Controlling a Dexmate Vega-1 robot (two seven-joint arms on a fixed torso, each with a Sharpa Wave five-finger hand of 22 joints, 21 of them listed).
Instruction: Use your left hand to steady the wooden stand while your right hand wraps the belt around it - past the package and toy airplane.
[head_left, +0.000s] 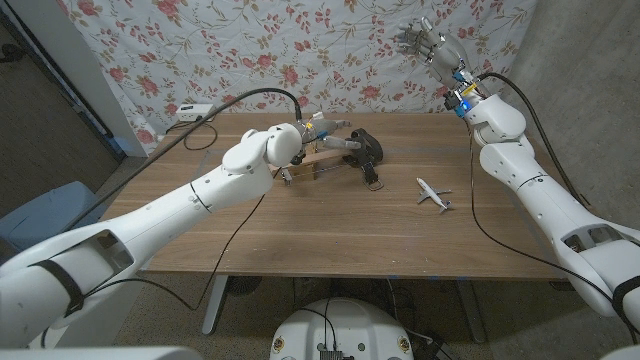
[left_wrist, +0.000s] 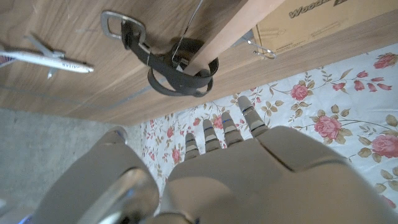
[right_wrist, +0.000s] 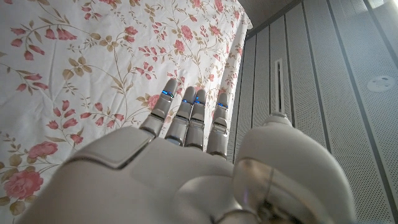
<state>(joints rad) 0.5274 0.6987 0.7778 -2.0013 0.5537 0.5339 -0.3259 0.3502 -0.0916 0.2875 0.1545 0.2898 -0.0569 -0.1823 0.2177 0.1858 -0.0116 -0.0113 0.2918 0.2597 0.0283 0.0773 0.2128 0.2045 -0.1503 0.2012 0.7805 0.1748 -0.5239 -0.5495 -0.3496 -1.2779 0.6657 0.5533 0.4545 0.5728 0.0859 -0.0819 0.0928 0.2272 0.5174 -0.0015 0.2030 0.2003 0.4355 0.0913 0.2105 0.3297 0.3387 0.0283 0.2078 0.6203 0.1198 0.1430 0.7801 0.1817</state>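
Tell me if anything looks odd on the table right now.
The right hand is raised high against the floral cloth, open, far from the belt, which lies looped around the wooden stand, its buckle end trailing on the table.

The stand (head_left: 318, 160) is partly covered in the head view by the left arm (head_left: 215, 185) and left hand (head_left: 330, 140); whether the hand touches it cannot be told. In the left wrist view the stand (left_wrist: 227, 31) is cut off by the picture's edge, and so is the package (left_wrist: 311, 22), its print only partly legible. The belt (head_left: 368, 152) in the head view is a dark lump, its loops too small to resolve; the left wrist view shows the belt (left_wrist: 174, 71) coiled round the stand, its far side hidden behind the wood. The airplane (left_wrist: 43, 57) is clipped at the edge. The right hand (head_left: 425, 42) is small; its finger spacing is unclear.
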